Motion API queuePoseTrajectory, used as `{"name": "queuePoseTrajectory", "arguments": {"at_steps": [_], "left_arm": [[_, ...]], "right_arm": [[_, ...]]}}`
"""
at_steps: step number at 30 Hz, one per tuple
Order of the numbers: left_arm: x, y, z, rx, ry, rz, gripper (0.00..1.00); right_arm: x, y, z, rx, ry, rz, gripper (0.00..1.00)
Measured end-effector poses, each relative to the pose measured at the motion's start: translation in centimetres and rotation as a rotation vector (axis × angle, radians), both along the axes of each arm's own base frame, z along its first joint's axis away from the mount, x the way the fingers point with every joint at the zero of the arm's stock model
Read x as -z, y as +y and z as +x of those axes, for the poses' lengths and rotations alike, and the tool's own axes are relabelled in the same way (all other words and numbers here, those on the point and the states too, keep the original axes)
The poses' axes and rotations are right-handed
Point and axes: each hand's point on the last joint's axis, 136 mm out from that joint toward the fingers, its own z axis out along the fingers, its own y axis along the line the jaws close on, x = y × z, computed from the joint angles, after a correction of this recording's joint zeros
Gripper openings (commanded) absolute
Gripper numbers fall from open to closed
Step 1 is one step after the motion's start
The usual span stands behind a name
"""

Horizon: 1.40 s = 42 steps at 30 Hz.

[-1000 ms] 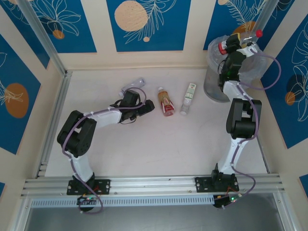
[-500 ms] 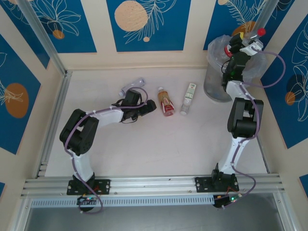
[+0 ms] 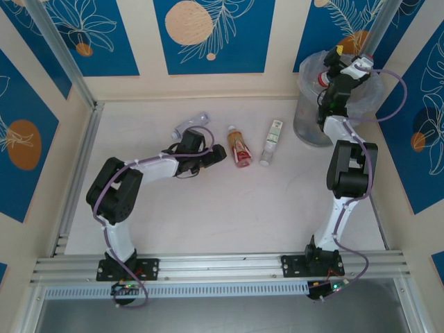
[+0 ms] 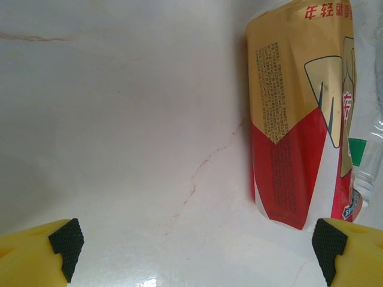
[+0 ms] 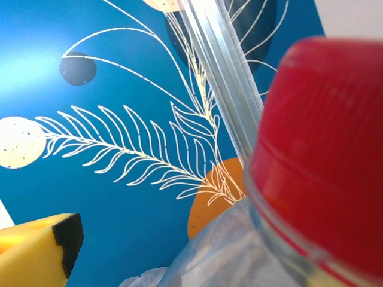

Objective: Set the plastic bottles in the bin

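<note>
We are holding left fingers [image 4: 66,242] wide, empty, facing red-gold bottle [image 4: 293,119], right fingers [image 5: 63,242] seemingly gaping beside red-capped bottle [image 5: 323,149], over far-right bin [image 3: 309,128].

The right fingers [image 5: 36,254] have opened around the red-capped bottle [image 5: 323,149].

Top cam sits above and behind the arm bases [image 3: 128,267], looking down on the whole worktop [image 3: 229,201], bin [image 3: 305,128] in the far right corner. Left wrist cam is well left of the bin, low, skimming the worktop, super close to the red-and-gold bottle [image 4: 299,119], which the top cam catches too. Right wrist cam is up over the bin, facing the blue wall panel [image 5: 90,149], a red cap [image 5: 329,137] right in its face.
</note>
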Motion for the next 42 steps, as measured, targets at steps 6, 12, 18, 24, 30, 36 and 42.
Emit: {"name": "queuePoseTrajectory", "arguments": {"at_steps": [6, 12, 18, 24, 30, 36, 42], "left_arm": [[0.1, 0.5, -1.0, 0.002, 0.007, 0.005, 1.00], [-0.7, 0.7, -1.5, 0.004, -0.011, -0.007, 0.99], [-1.0, 1.2, -2.5, 0.006, -0.026, -0.016, 1.00], [-1.6, 1.5, -3.0, 0.011, -0.045, -0.022, 1.00], [-2.1, 2.1, -3.4, 0.011, -0.064, -0.015, 1.00], [-2.0, 2.4, -3.5, 0.012, -0.073, 0.000, 0.99], [-2.0, 2.4, -3.5, 0.012, -0.076, 0.003, 1.00]], "right_arm": [[0.9, -0.5, -2.5, 0.023, 0.012, 0.085, 1.00], [0.1, -0.3, -4.6, -0.001, 0.037, 0.173, 0.99], [-0.3, 0.3, -7.2, -0.013, 0.149, 0.260, 0.99], [-1.4, 1.3, -10.4, -0.042, 0.206, 0.293, 0.99], [-2.6, 2.1, -13.1, -0.066, 0.244, 0.300, 0.99], [-1.6, 2.8, -13.1, -0.148, 0.370, 0.324, 0.99], [-0.9, 3.0, -12.3, -0.174, 0.441, 0.320, 0.99]]}}
